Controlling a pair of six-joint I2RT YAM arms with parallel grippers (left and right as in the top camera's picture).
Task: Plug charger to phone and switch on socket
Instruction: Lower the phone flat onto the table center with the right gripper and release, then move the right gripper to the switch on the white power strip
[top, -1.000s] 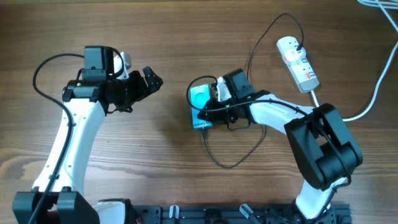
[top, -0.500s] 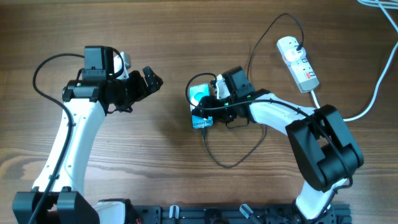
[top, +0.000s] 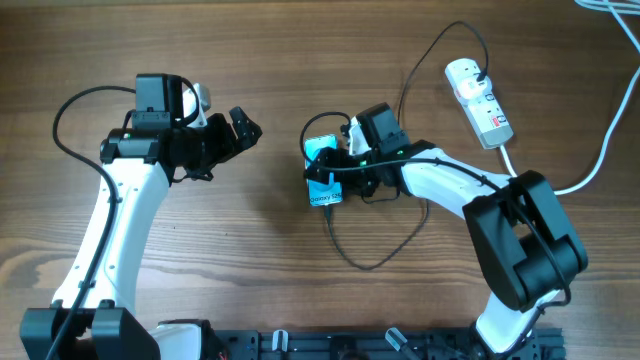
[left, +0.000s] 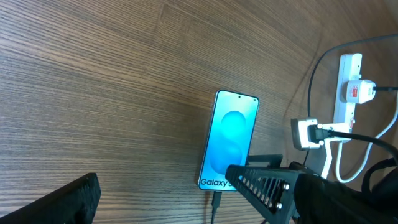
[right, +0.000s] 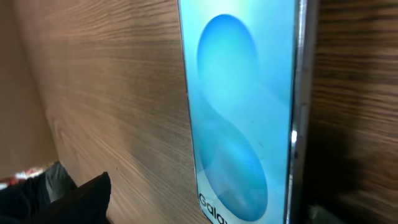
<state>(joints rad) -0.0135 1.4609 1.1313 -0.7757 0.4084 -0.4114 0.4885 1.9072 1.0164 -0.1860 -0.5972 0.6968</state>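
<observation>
The phone (top: 320, 180) lies flat mid-table, cyan screen up; it also shows in the left wrist view (left: 230, 140) and fills the right wrist view (right: 242, 106). My right gripper (top: 330, 163) hovers low over it, open, its dark fingers (right: 81, 199) standing off the phone's edges. The charger's black cable (top: 370, 262) loops over the table, and its connector tip (left: 216, 200) sits at the phone's bottom edge, seemingly inserted. The white socket (top: 478, 100) lies at the far right with a plug in it. My left gripper (top: 238, 128) is open and empty, left of the phone.
A thick white cord (top: 600, 150) runs from the socket toward the right edge. A small white adaptor (left: 305, 134) sits in the socket. Bare wooden tabletop (top: 250, 230) spreads around both arms.
My right gripper's fingers have spread apart over the phone. The phone, the cable and the left arm have stayed where they were.
</observation>
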